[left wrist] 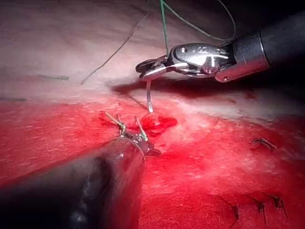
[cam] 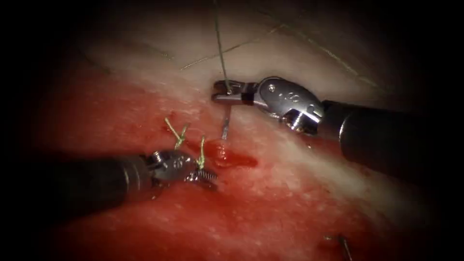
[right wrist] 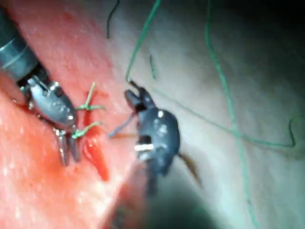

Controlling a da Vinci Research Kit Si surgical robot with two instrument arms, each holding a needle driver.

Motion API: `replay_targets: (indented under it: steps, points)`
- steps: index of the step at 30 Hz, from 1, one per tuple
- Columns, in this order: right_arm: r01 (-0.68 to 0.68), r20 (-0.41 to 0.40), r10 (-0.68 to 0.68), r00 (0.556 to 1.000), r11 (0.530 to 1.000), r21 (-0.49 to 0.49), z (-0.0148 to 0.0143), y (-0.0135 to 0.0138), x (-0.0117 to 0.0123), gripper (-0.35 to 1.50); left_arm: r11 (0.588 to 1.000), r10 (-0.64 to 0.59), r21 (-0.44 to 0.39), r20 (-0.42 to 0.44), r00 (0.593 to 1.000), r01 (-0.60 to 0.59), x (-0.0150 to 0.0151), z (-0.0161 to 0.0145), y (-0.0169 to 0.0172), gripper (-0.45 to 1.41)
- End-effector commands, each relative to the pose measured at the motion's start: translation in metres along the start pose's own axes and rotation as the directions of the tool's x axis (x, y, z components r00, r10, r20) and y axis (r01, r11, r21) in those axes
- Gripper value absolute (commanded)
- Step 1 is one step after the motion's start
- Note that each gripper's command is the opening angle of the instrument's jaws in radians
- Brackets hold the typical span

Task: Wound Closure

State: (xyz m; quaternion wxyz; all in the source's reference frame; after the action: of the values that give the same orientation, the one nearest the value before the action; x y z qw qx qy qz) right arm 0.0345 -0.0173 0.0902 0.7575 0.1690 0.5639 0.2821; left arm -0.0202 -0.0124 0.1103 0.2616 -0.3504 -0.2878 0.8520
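My right tool reaches in over the pale tissue, jaws shut on the curved needle near its thread end. The needle hangs down, its tip at the tissue by the right edge of the cut; I cannot tell whether it has entered. Green thread rises from the jaws. The left wrist view has the same needle under the right tool. My left tool lies low on the cut's left side, jaws slightly open, holding nothing, beside cut thread ends. The right wrist view has both the right tool and the left tool.
Red fluid pools in the cut next to the needle tip. A second cut thread end stands by the left tool. Loose thread trails over the pale tissue behind. Older stitches sit further along the wound.
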Motion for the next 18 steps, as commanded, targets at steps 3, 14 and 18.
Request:
replay_targets:
  steps: [3,14,18]
  points:
    - [-0.034,0.01,0.034,0.999,0.999,0.013,0.0011,0.0001,-0.0005,-0.35,1.0,0.001,-0.002,0.0,1.0,-0.001,-0.0001,0.0008,-0.0003,0.0]
    - [-0.235,0.032,0.232,0.972,0.965,0.115,0.0014,-0.0007,-0.0017,-0.35,1.0,0.001,-0.003,0.0,1.0,-0.001,0.0,0.0007,-0.0004,0.04]
    - [-0.286,0.041,0.283,0.958,0.948,0.141,0.0015,-0.0011,-0.002,-0.35,1.0,0.001,-0.003,0.0,1.0,-0.001,0.0,0.0007,-0.0004,0.04]
